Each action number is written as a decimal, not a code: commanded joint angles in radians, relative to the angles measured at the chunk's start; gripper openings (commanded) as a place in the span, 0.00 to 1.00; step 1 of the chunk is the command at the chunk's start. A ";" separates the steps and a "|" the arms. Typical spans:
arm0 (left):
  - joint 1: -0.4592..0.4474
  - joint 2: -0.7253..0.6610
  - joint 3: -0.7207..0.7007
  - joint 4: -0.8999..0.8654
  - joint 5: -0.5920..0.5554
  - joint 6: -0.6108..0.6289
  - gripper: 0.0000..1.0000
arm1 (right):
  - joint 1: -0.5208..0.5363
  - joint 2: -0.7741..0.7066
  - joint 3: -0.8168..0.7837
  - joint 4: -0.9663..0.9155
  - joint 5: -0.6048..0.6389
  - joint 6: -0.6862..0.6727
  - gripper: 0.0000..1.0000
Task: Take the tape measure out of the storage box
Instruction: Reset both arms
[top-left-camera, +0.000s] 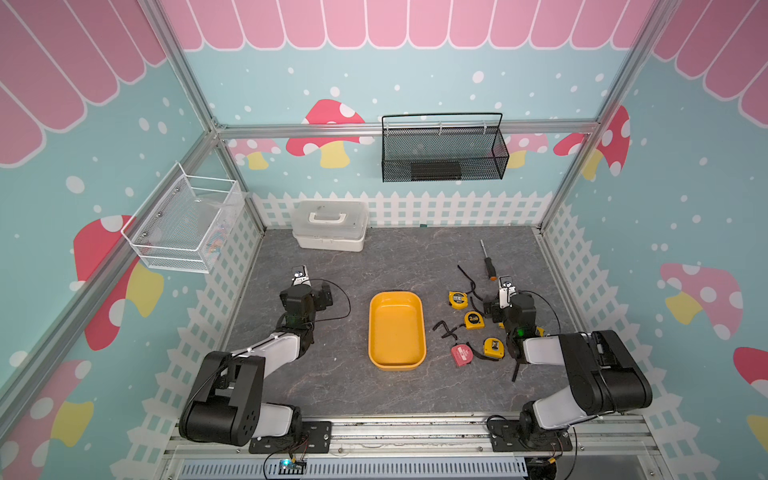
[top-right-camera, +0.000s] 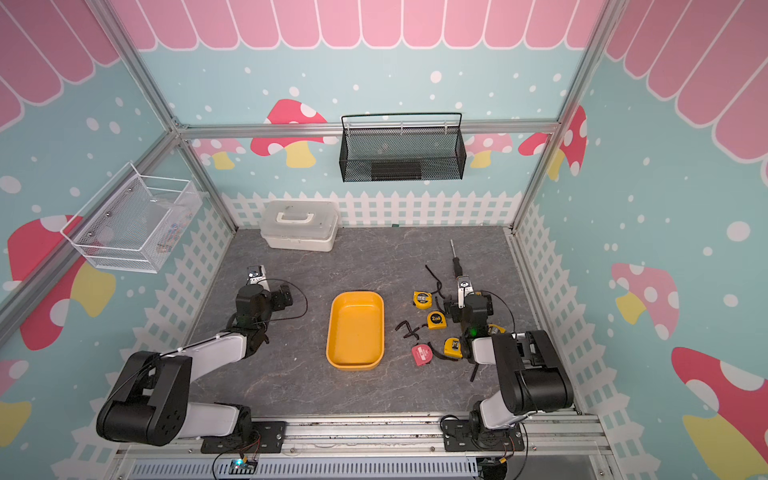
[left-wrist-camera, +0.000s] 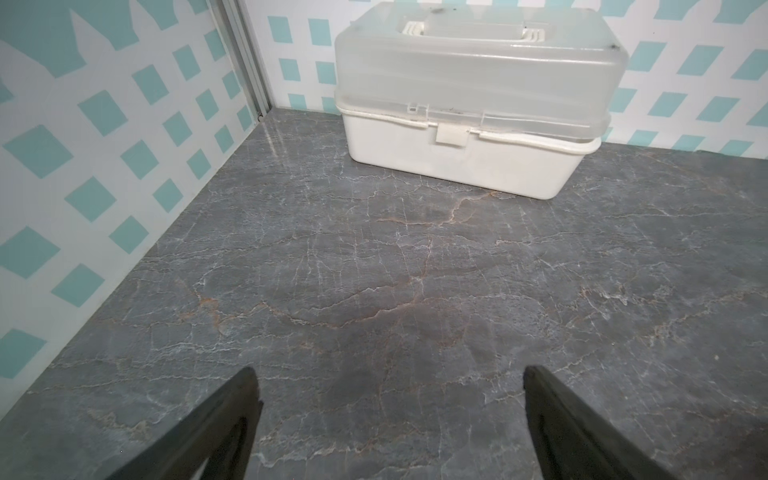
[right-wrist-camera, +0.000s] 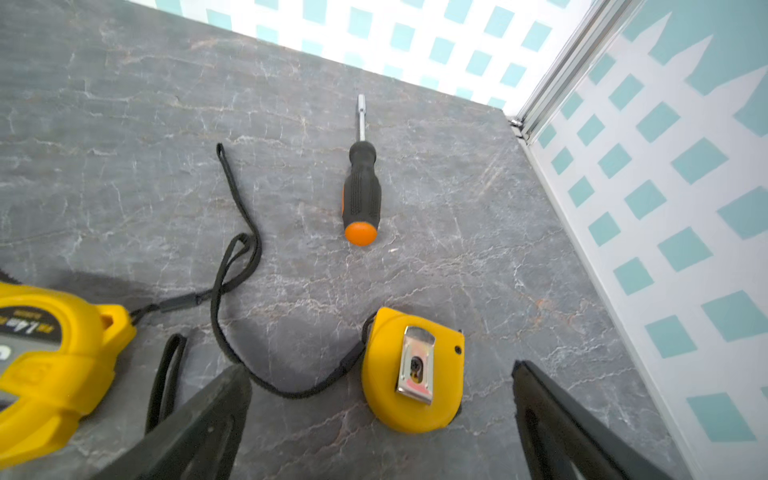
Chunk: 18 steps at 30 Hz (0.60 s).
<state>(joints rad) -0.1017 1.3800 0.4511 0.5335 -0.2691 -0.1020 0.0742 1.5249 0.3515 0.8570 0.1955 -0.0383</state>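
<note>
**Top views (pair):** You look steeply down from high above the front edge, facing the back wall. Both top views hold the whole tabletop (top-left-camera: 332, 386), the storage box (top-left-camera: 397, 328) and the white lidded case (top-left-camera: 330, 230), with the framing offset slightly sideways.

**Left wrist view:** You sit low and close over the tabletop, sighting between the spread fingers of the left gripper (left-wrist-camera: 388, 370) toward the white lidded case (left-wrist-camera: 457, 162) and a rear corner. Shared with both top views: that case.

**Right wrist view:** Again low and close, you sight past the right gripper (right-wrist-camera: 380, 368) toward the nut driver (right-wrist-camera: 361, 195) and the opposite rear corner. A yellow tape measure (right-wrist-camera: 444, 374) lies just ahead. Shared with both top views: the nut driver (top-left-camera: 487, 262).
</note>
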 joint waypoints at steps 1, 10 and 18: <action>0.016 0.006 -0.035 0.152 -0.016 0.055 0.99 | 0.006 -0.017 0.019 0.005 0.019 0.000 0.99; 0.046 0.135 -0.063 0.322 0.019 0.039 0.99 | 0.006 0.002 0.010 0.059 0.019 -0.009 0.99; 0.058 0.151 -0.058 0.338 0.027 0.032 0.99 | 0.006 -0.005 0.011 0.043 0.021 -0.008 0.99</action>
<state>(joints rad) -0.0479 1.5364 0.3828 0.8532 -0.2607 -0.0715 0.0742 1.5227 0.3542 0.8875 0.2070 -0.0444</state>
